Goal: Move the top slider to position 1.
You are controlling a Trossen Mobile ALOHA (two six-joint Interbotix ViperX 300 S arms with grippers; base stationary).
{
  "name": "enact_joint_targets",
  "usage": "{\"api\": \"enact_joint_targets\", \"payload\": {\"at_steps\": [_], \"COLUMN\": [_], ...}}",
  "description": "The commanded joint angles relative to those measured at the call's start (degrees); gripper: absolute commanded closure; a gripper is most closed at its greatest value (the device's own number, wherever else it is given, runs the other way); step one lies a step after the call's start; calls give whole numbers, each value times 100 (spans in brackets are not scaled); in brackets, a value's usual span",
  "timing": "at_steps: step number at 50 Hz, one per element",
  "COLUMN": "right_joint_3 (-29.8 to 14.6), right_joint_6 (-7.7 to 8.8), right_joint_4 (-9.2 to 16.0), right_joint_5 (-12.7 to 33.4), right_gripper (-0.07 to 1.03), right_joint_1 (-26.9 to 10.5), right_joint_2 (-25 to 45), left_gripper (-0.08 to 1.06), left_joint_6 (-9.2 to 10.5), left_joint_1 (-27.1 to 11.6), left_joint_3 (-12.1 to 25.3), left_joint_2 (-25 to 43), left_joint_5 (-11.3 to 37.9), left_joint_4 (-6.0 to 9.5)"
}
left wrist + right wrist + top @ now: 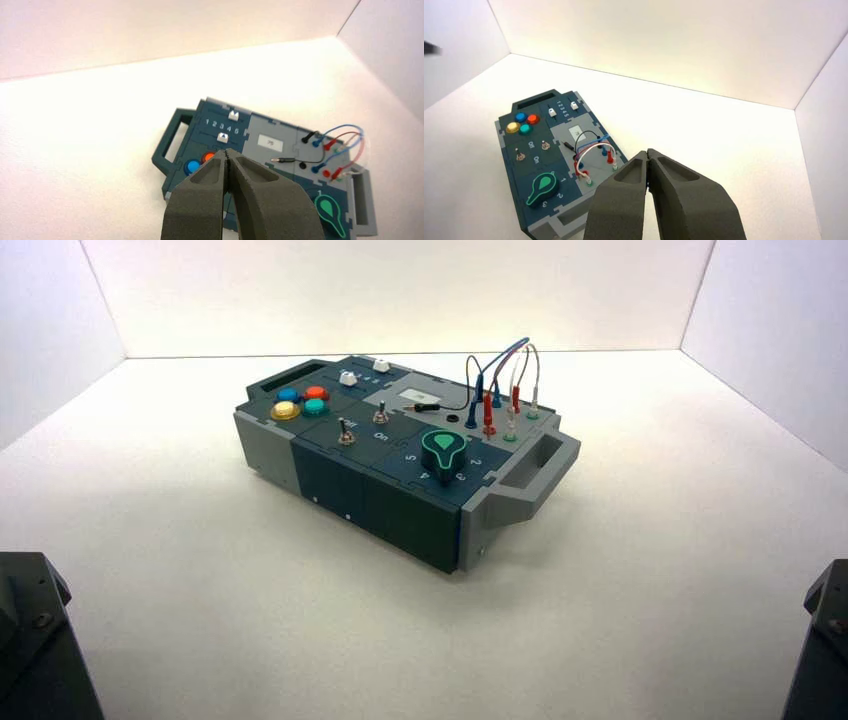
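The box (330, 475) stands turned in the middle of the white floor. Two small white slider knobs sit at its far end beside the numerals 1 to 5. The top slider (382, 366) is the one farther from the coloured buttons. It also shows in the left wrist view (233, 115) and in the right wrist view (573, 105). I cannot read its exact position. My left gripper (227, 151) is shut and empty, held well back from the box. My right gripper (647, 151) is shut and empty, also well back from it.
The twin slider (348, 379) sits nearer the four coloured buttons (300, 400). Two metal toggles (362, 424), a green knob (441, 449) and looped wires (500, 380) fill the rest of the box. Both arms are at the front corners, the left arm (30, 630) moving and the right arm (822, 640) still.
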State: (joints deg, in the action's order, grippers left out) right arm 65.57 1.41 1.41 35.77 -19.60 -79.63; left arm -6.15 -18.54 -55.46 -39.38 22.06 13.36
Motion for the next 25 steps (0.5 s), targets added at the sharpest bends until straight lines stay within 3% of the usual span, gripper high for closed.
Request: {"api": "enact_joint_targets", "payload": {"at_steps": [1,16,25], "right_joint_3": [-97,-79,-79], "right_joint_6": [-26,-26,-26], "right_joint_4": [18,9,9], "right_joint_5": [-44,-44,-44], "right_gripper": [99,99,99], "right_joint_1": [18,26,26], "right_joint_2": [97,123,132], "left_gripper": [101,101,101], "left_joint_6": [-9,-44,-53], "left_joint_1": [-404,-1213,-1274], "left_joint_3": [853,2408,2900], "left_joint_2": [1257,3621,4395], "left_joint_5": [-44,70,114], "left_joint_4": [9,0,-9]}}
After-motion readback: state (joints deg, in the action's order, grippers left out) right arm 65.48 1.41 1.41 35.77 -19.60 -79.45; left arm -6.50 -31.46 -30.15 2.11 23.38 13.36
